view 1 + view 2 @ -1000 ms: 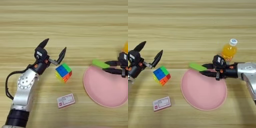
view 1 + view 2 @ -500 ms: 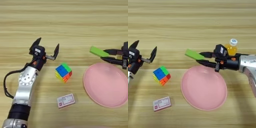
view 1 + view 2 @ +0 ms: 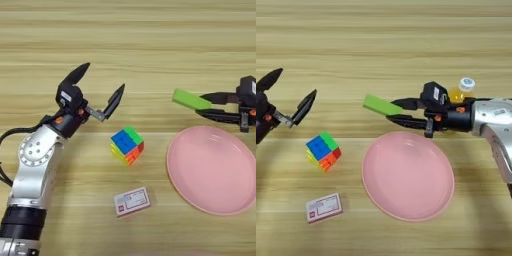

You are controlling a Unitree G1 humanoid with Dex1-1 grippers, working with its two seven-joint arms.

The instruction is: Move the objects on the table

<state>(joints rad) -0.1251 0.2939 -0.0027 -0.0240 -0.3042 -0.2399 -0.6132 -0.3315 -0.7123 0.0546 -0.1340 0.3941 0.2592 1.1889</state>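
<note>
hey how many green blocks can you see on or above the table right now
1. The green block is pinched in the right gripper, just past the far-left rim of the pink plate. Nothing suggests another is hidden.

You have one bench (image 3: pixel 150 40) carrying everything. On or over it, count one green block (image 3: pixel 382 105), one Rubik's cube (image 3: pixel 127 145), one orange-juice bottle (image 3: pixel 462 90), one pink plate (image 3: pixel 407 175) and one small red-and-white card (image 3: pixel 132 201). You also have two grippers in view: one left gripper (image 3: pixel 99 86) and one right gripper (image 3: pixel 398 111).
</note>
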